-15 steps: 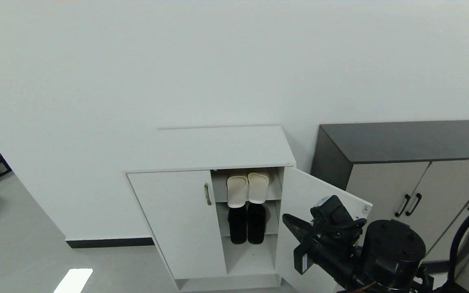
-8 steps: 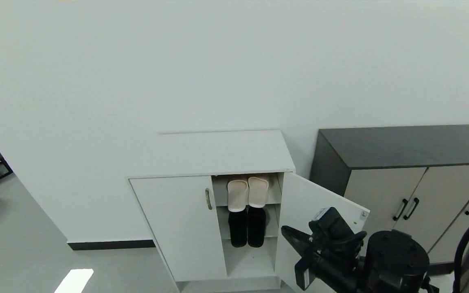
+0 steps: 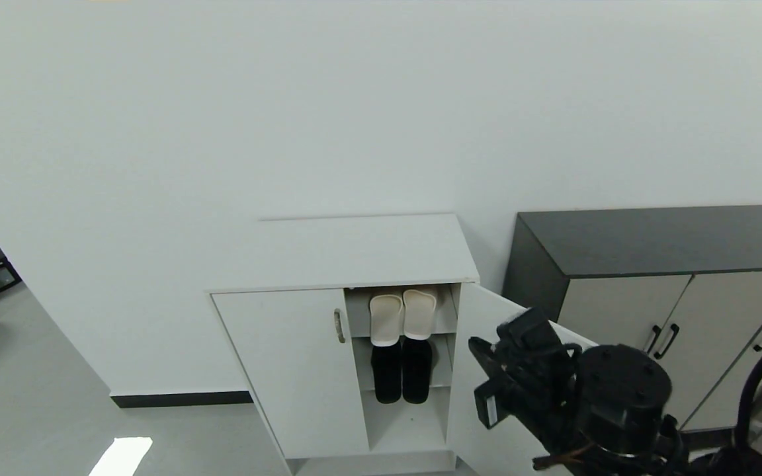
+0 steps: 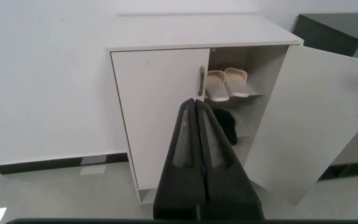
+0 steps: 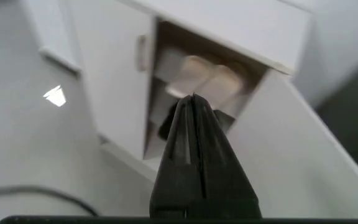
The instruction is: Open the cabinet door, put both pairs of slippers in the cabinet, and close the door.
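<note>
The right hand, fingers together, is beside the open right door of the cabinet, white slippers and black slippers shelved inside; left hand likewise together; only closing appears outstanding.

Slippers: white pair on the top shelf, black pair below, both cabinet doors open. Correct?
No: only the right door is open; the left door is shut, as the head view shows. The white pair is on the top shelf, the black pair below.
</note>
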